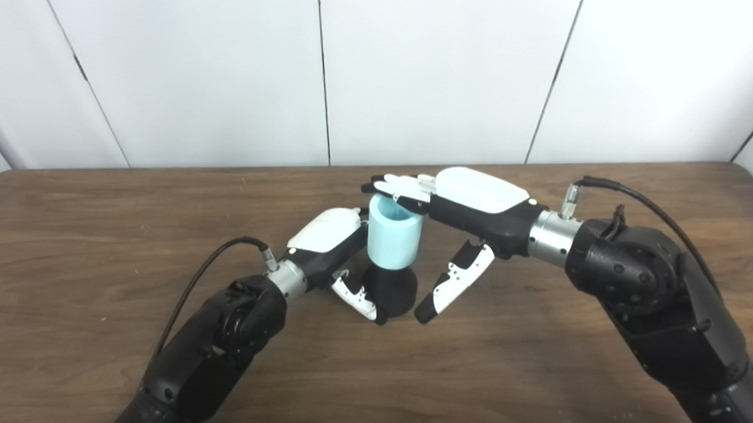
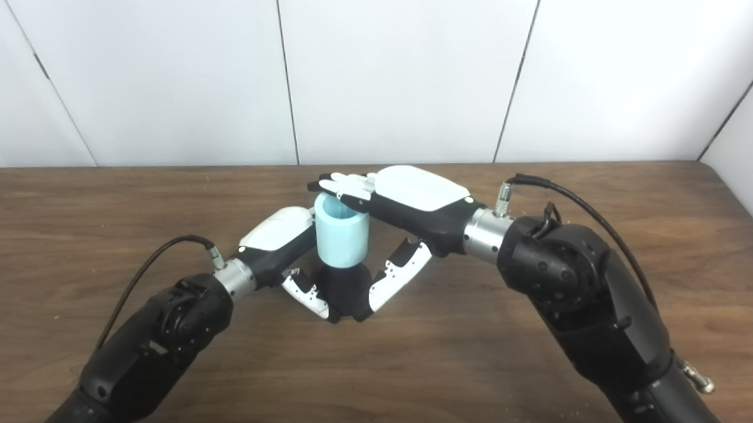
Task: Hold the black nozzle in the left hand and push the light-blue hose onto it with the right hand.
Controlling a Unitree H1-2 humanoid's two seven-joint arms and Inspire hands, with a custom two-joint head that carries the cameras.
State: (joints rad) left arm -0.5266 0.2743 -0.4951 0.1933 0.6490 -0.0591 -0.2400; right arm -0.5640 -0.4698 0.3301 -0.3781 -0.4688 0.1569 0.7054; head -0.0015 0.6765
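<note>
Wooden table (image 1: 534, 367), white panel wall behind. Left hand (image 1: 334, 244) grips black nozzle (image 1: 391, 290) standing upright; light-blue hose (image 1: 393, 237) sits on its top. Right hand (image 1: 458, 205) spread flat over hose rim, thumb hanging beside nozzle, grasping nothing.

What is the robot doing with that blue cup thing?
The left robot hand is wrapped around a rounded black nozzle standing on the brown wooden table. A short light-blue tube of hose already sits upright on top of the nozzle. The right robot hand lies flat across the hose's open top, thumb hanging down beside it, looking like it is pressing the hose down.
</note>
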